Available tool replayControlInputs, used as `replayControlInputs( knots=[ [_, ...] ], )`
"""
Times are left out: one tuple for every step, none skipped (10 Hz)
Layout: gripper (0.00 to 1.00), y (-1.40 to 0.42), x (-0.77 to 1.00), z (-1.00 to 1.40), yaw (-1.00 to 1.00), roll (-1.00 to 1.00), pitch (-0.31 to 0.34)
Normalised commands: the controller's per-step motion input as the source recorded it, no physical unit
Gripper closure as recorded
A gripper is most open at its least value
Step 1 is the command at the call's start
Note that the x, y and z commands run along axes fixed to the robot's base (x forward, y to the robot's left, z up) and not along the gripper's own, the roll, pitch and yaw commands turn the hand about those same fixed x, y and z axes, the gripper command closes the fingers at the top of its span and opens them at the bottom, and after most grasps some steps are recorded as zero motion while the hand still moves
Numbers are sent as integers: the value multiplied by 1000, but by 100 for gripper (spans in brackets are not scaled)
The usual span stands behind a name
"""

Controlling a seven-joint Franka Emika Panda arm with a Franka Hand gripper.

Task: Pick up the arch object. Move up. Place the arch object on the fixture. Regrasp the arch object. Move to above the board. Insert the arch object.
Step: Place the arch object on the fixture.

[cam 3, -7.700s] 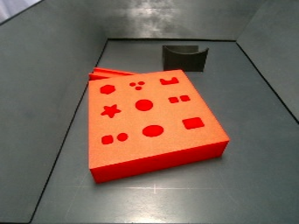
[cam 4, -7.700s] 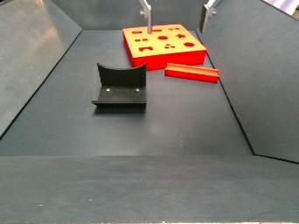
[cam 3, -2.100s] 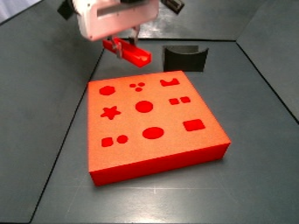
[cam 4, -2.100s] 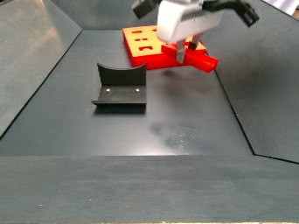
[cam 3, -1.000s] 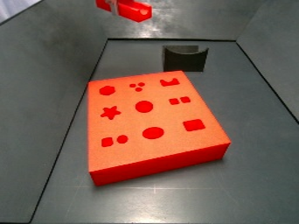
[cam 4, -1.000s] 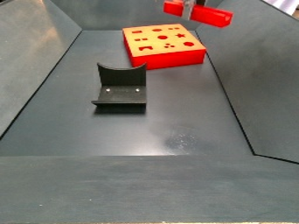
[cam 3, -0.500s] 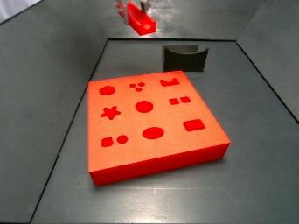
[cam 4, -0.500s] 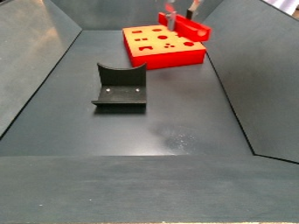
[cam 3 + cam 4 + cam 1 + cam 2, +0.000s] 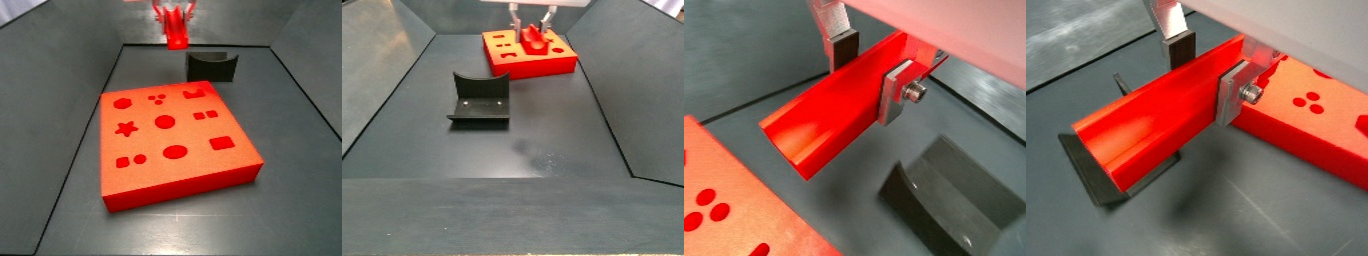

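Tool: my two-finger tool [image 9: 871,62] was pinching the slim long red arch bar [image 9: 834,114] across its width; silver finger plates with dark pads [image 9: 1182,52] pressed on both long sides in both wrist views.
Where tool was: high at the back of the floor in a side view [image 9: 175,14], in the air between the big orange-red square board with cut-out holes [image 9: 174,142] and the small dark grey-black fixture block with a curved hollow [image 9: 213,65].
Arch bar: off the floor, held in the air, touching nothing but my fingers; in a side view [image 9: 539,40] it hung in front of the board [image 9: 529,55].
Just changed: half a second back the bar sat higher and further toward the board side; now it was lower and nearer the fixture. I had come down from the lift and was swinging toward the fixture.
Versus earliest frame: then the bar lay on the floor just beside the board and my open tool was in view above; now that spot was bare. Board and fixture had not shifted.
Meaning for task: pick-up and move-up looked done; I judged this the start of placing on the fixture.
Fixture in wrist view: dark block [image 9: 955,201] below and beside the bar's end, still apart from it.
Left to do: set bar in the hollow, regrasp, go above the board, insert.
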Motion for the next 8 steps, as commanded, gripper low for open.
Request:
replayControlInputs(
  knots=[
    [100,40,1000,-81,-243,162,216],
    [100,31,1000,-67,-145,140,207],
    [100,25,972,-53,-103,130,196],
    [100,14,849,-37,-50,125,167],
    [100,632,1000,649,-71,-1000,0],
    [100,687,995,715,-69,-1000,8],
    [100,602,889,615,-73,-1000,20],
    [100,381,685,379,-74,-1000,37]
  ],
)
